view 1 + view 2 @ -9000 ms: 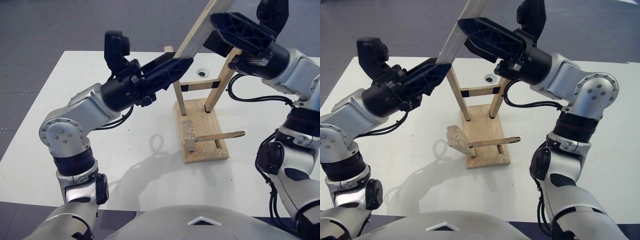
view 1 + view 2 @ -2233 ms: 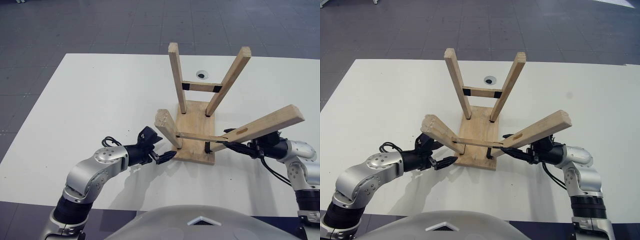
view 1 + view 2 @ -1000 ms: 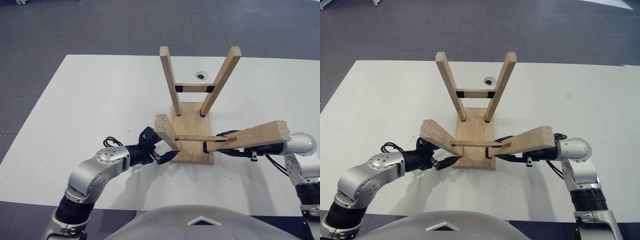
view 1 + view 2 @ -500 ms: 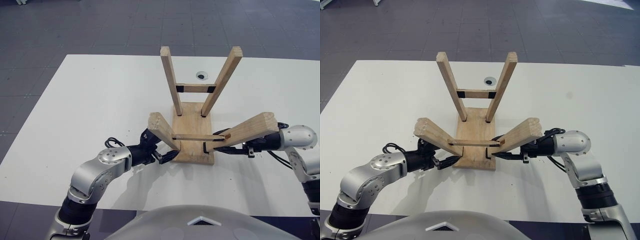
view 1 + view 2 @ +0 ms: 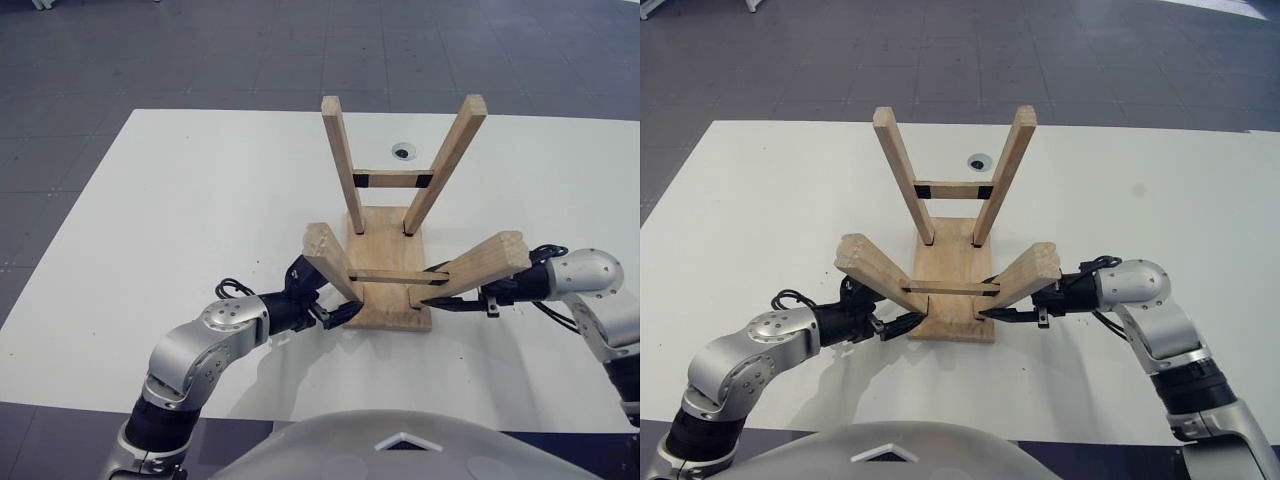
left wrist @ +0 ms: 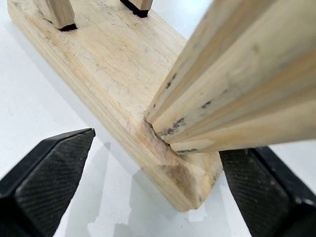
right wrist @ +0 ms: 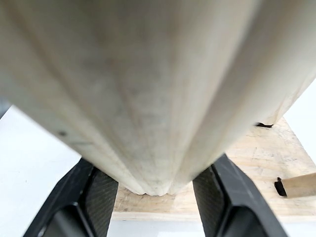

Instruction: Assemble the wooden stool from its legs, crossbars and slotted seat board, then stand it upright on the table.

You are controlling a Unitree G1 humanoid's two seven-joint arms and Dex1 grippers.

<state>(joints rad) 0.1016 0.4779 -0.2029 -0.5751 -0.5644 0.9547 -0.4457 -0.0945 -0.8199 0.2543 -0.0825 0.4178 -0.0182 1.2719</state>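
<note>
2 near legs splayed at the board's edge

My right gripper (image 5: pixel 438 300) clamps the right near leg (image 5: pixel 482 262) at its foot. My left gripper (image 5: pixel 342 311) gapes wide around the left near leg (image 5: pixel 328 258). The seat board (image 5: pixel 385 245) lies flat on the table (image 5: pixel 200 200), far legs (image 5: pixel 340 165) upright.

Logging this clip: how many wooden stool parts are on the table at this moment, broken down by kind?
Legs: 4
Crossbars: 2
Seat board: 1
Total: 7
</note>
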